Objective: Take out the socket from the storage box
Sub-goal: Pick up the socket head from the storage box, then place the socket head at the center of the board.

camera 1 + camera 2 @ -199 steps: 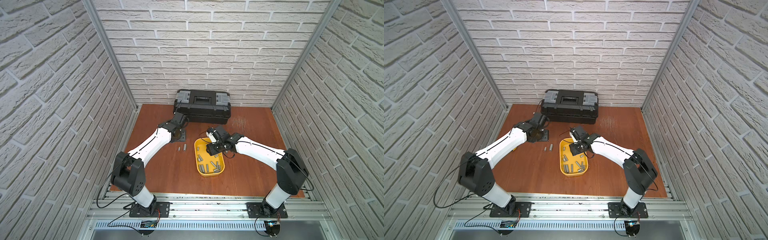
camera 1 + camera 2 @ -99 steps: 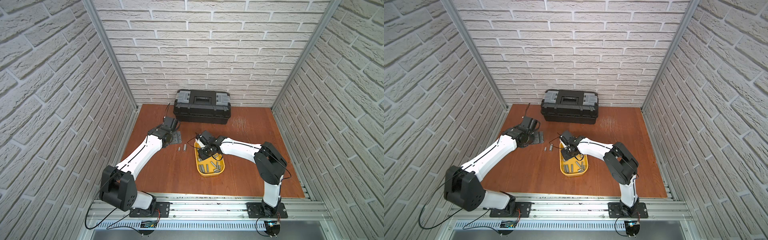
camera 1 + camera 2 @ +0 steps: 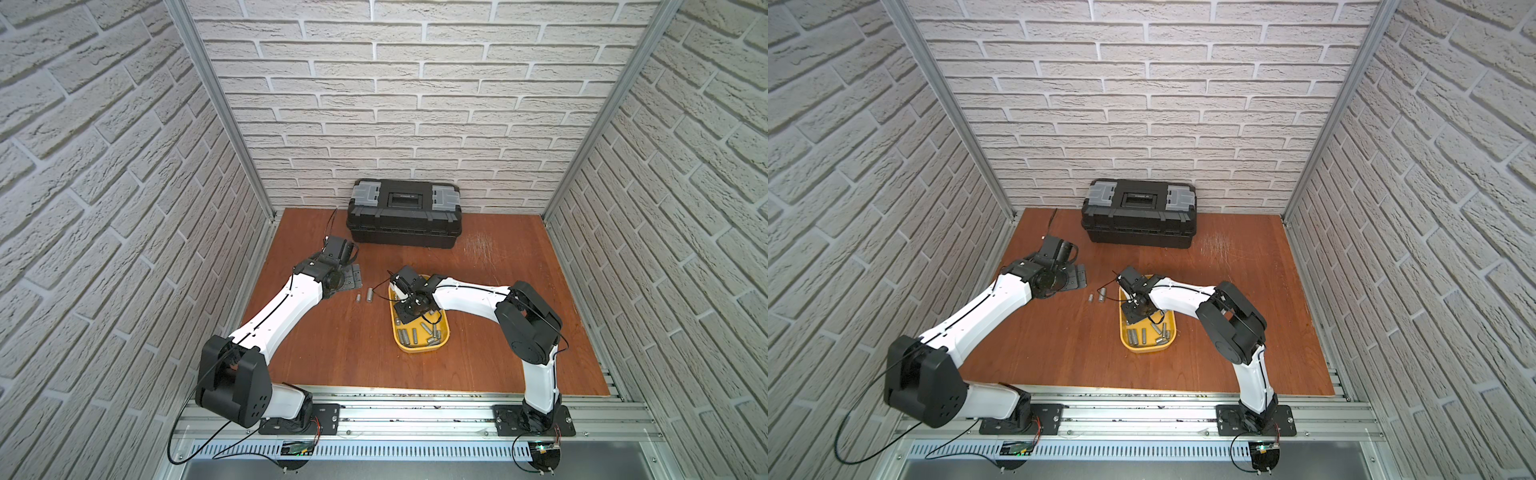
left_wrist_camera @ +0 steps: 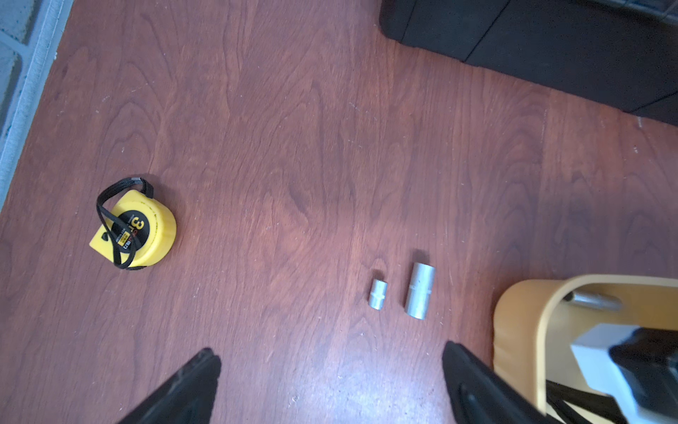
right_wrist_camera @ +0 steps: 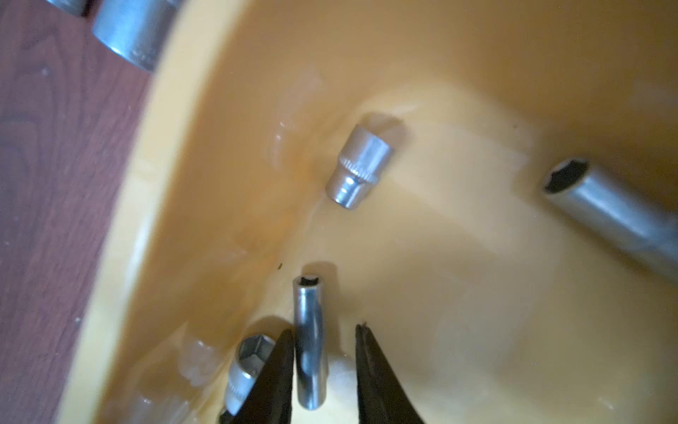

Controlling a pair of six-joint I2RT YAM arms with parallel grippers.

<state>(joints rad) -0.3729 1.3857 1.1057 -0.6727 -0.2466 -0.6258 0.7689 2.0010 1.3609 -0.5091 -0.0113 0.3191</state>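
Socket (image 5: 310, 345) lies in the box (image 5: 477, 312) between the right gripper's (image 5: 325, 328) jaws, which stand slightly apart, not yet clamped. Beyond, the left gripper (image 4: 329, 348) hangs wide open near two loose sockets (image 4: 419, 290); toolbox (image 3: 404, 224) at the back.

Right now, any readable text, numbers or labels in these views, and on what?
"3": black label of the yellow tape measure, left wrist view.
Smaller print on that label: too blurred to read.
Black toolbox: nothing legible at this size.
On the sockets and storage box: no markings seen.
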